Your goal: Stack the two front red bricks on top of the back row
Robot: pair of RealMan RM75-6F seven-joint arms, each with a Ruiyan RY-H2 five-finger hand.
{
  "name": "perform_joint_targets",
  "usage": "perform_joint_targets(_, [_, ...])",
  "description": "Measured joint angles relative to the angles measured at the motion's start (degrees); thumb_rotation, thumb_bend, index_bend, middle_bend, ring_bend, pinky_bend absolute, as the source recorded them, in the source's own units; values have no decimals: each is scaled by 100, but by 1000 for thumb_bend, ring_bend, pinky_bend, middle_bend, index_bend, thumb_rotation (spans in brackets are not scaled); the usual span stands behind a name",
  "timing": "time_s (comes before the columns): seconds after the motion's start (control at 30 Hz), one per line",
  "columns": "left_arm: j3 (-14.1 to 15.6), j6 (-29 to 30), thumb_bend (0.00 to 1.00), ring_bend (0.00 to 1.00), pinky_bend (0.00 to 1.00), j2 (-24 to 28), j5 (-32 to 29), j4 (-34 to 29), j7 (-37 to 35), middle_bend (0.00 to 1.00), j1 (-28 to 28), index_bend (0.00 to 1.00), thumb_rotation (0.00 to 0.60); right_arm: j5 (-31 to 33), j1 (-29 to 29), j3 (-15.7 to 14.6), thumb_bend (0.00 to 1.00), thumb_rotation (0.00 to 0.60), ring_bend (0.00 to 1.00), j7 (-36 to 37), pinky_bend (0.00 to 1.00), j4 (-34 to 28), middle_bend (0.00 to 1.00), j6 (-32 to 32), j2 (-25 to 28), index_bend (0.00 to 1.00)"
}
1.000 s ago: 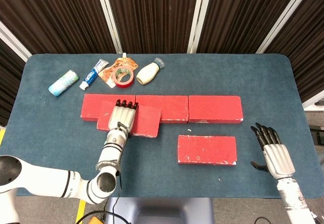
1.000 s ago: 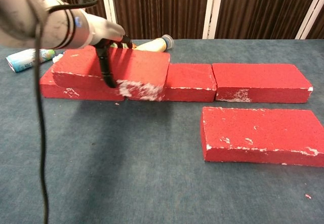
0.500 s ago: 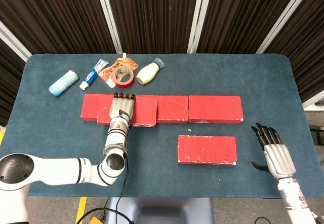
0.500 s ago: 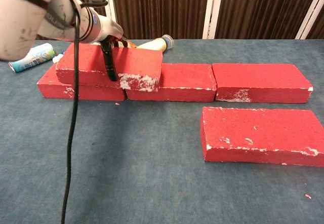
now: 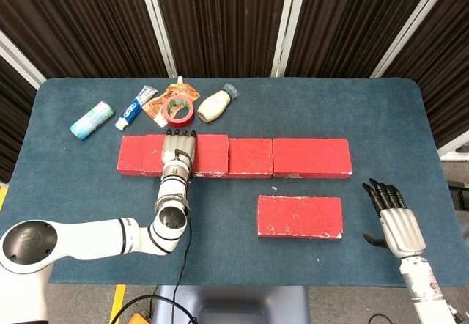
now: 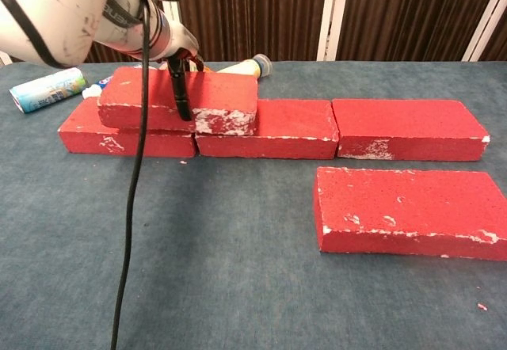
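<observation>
Chest view: left hand (image 6: 170, 45) grips first brick (image 6: 181, 101) over back row (image 6: 273, 128); next, release squarely (right hand (image 5: 396, 218) spread, idle).

Left arm (image 5: 88, 240): my glossy white round shell, wide at the shoulder, with dark grey rings at the joints and a dark cap at the elbow.
Left forearm (image 5: 171, 192): slim, silver-white, ribbed.
Left hand (image 5: 178, 150): pale silver back, black fingers (image 5: 180, 133).
Cable (image 6: 135, 160): thin and black, running down off my left arm in the chest view.
Scuffs: grey marks on the white shell, seen up close in the chest view.
Right hand (image 5: 392, 218): silver ridged back, black fingers and thumb.
Right wrist (image 5: 419, 280): white, narrower than the hand.
</observation>
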Motion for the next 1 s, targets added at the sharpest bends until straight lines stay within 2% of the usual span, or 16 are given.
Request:
perform_joint_targets(0.4, [-59, -41, 247, 0, 9, -267, -90, 463, 116, 151, -120, 0, 600, 14, 7, 5, 0, 600, 0, 23, 0, 39, 107, -11, -8, 46])
perform_joint_targets(1.0, [-238, 35, 246, 0, 9, -525, -63, 733, 306, 147, -230, 0, 600, 46, 15, 22, 0, 600, 0, 65, 0, 69, 107, -17, -5, 46])
